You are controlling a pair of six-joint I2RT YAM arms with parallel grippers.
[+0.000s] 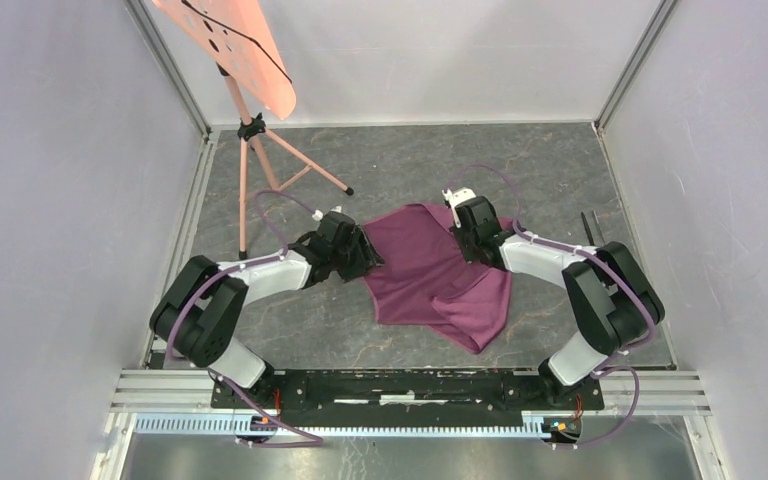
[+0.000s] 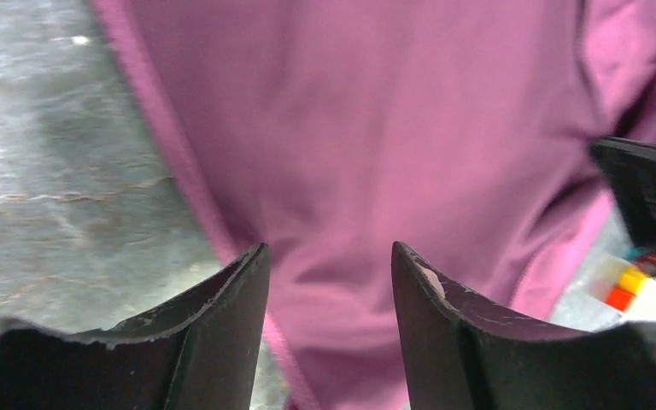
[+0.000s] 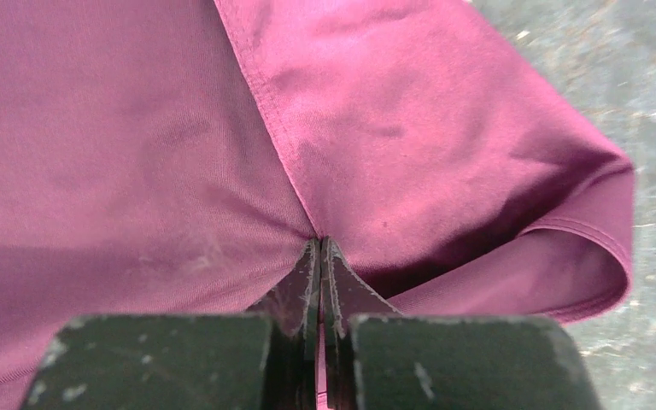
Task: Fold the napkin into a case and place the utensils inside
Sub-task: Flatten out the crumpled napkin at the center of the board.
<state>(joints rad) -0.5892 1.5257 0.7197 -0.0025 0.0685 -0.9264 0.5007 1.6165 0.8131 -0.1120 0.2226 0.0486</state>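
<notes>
Grey stone-patterned bench carries the napkin at its centre, rumpled and partly doubled over on its right side. Step in hand: the 1st fold toward the case, judged barely begun. Right fingers are pressed together, clamped on the napkin's folded-over edge, right of its middle. Left fingers stand apart and straddle the left hem, with cloth showing in the gap; no pinch is made there. Next move calls for the left fingers to descend and close on that hem, so both edges lift evenly without dragging the cloth
</notes>
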